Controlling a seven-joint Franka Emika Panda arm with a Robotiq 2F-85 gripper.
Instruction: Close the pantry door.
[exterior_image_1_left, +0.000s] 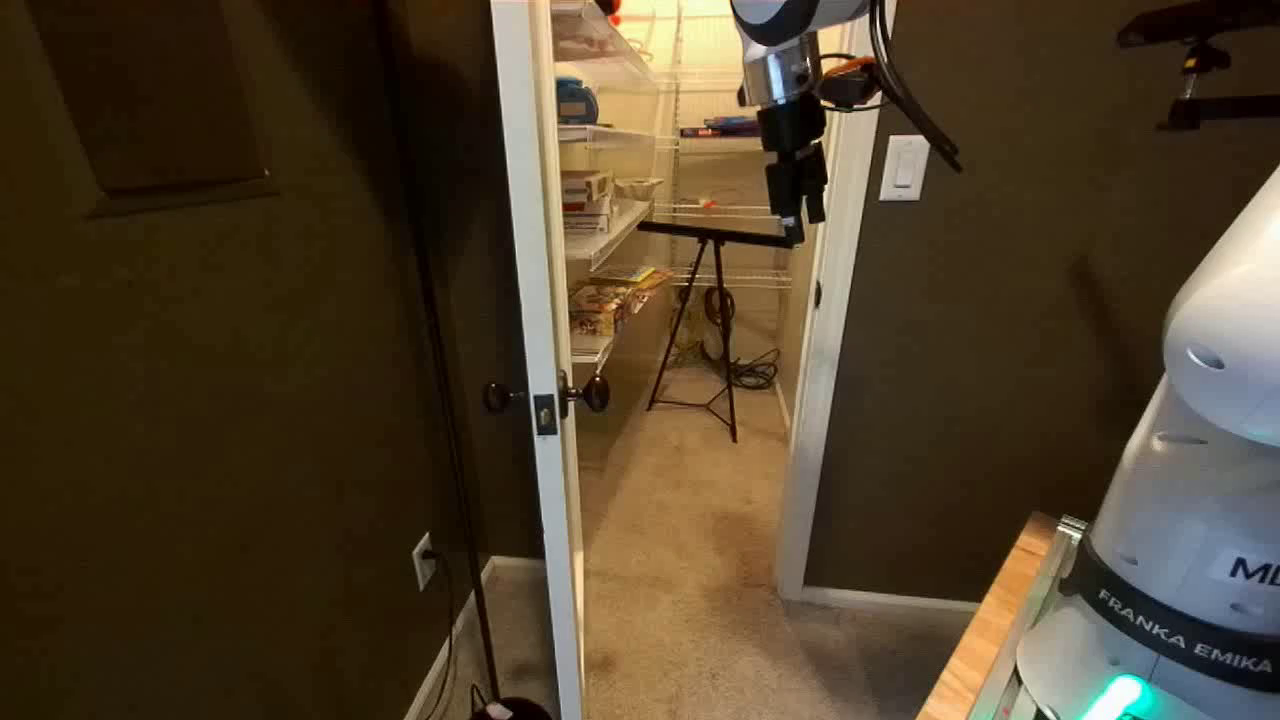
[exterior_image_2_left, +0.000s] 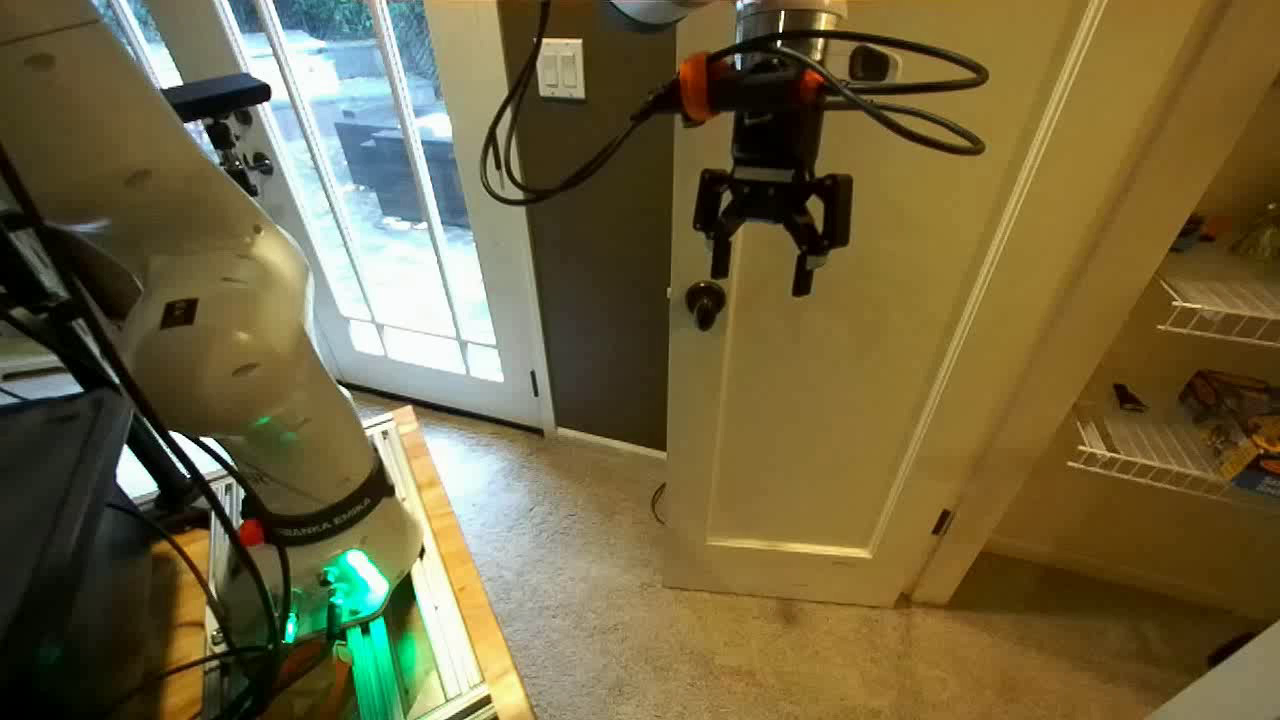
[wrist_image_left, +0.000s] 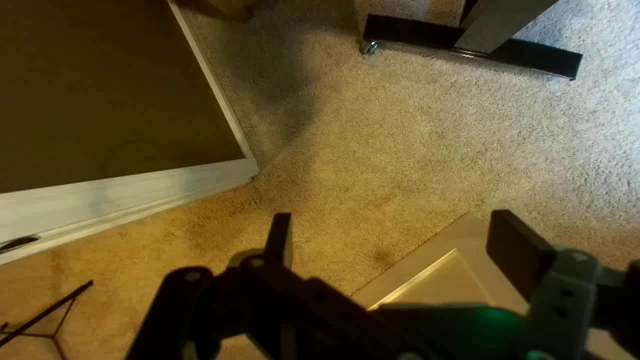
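Gripper (exterior_image_2_left: 762, 272) wide and empty, clear of the pantry door (exterior_image_2_left: 800, 420), which stands open, out from its frame (exterior_image_1_left: 825, 380); I judge I should round the latch edge (exterior_image_1_left: 555, 500) and push the hidden outer face steadily, far from the hinge (exterior_image_2_left: 943, 521).

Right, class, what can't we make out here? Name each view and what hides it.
Pantry door: top cut off by the upper edge in both exterior views; in the wrist view, partly behind the claw.
Boxes: print too small to read in an exterior view.
Letters on the arm: cut off by the right edge in an exterior view.
Wheeled stand: top cut off by the wrist view's upper edge.
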